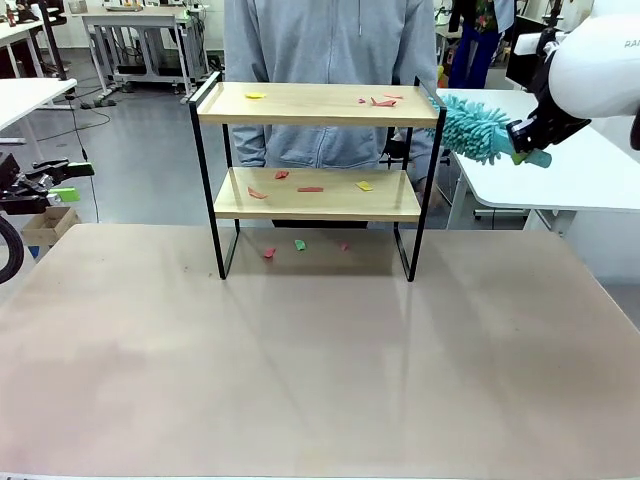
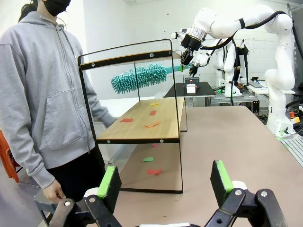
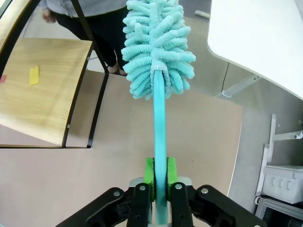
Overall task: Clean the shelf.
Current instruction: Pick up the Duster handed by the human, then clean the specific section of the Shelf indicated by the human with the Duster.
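Nearest, at the bottom of the left wrist view, the left gripper (image 2: 165, 179) stands with its jaws spread wide and nothing between them, well short of the work. Beyond it, at the centre of the front view, the shelf (image 1: 315, 195) stands on the table (image 1: 320, 380), with coloured scraps (image 1: 299, 245) lying on the tabletop between its legs. More scraps lie on the lower board (image 1: 315, 208) and along the upper board (image 1: 300, 104), mostly toward its right end. At upper right, the right gripper (image 1: 525, 140) is clamped on the handle of a teal duster (image 1: 468, 128), whose fluffy head reaches the shelf's top right corner; I cannot tell whether it touches. A person (image 1: 320, 60) stands behind. I judge the cleaning barely begun: both boards have yet to be swept.
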Controlling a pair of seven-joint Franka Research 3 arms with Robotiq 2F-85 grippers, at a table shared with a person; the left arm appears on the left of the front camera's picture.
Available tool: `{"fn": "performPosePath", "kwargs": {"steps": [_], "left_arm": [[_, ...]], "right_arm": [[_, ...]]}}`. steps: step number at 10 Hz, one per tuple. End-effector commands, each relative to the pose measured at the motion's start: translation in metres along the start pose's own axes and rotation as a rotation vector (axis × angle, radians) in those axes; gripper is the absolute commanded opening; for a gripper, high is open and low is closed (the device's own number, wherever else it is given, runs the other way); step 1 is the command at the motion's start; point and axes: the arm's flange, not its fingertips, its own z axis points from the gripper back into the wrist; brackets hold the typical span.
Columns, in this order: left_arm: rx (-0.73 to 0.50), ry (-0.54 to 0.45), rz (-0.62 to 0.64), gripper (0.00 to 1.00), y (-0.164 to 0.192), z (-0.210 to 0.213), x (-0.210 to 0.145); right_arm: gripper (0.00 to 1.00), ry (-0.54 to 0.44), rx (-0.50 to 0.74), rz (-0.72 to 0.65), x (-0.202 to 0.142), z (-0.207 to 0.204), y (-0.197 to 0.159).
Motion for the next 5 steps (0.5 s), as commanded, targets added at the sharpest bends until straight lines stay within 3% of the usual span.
{"fn": "performPosePath", "kwargs": {"steps": [1, 5], "left_arm": [[0.001, 0.005, -0.014, 1.0, -0.0019, 0.0004, 0.0022], [0.001, 0.005, -0.014, 1.0, -0.0019, 0.0004, 0.0022]], "right_arm": [[0.0, -0.007, 0.003, -0.001, 0.0009, 0.0029, -0.0001], [0.0, -0.007, 0.003, -0.001, 0.0009, 0.0029, -0.0001]]}}
